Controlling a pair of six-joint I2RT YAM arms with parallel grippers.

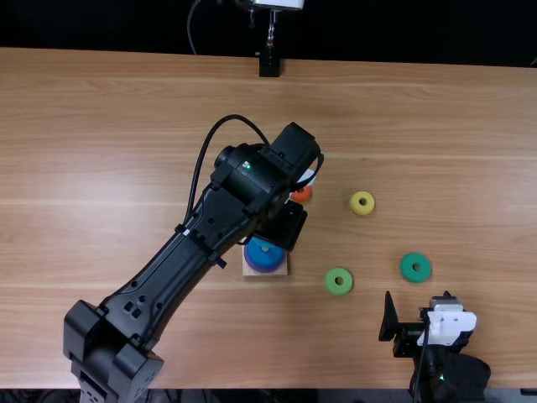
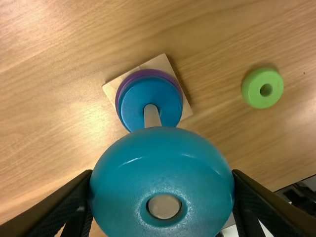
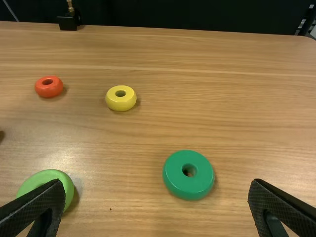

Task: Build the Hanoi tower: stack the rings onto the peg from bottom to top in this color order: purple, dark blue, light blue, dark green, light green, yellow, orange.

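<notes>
Top view: your left gripper (image 1: 281, 225) partly hides the base (image 1: 252, 274); right of it are light green (image 1: 330, 281), dark green (image 1: 406, 267) and yellow rings (image 1: 354, 203) and your right gripper (image 1: 417, 295). Left wrist view: you're gripping the light blue ring (image 2: 160, 163) above the base. Right wrist view: jaws wide.

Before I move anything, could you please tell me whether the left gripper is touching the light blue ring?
Touching. In the left wrist view, the left gripper has one finger against each side of the light blue ring.
</notes>
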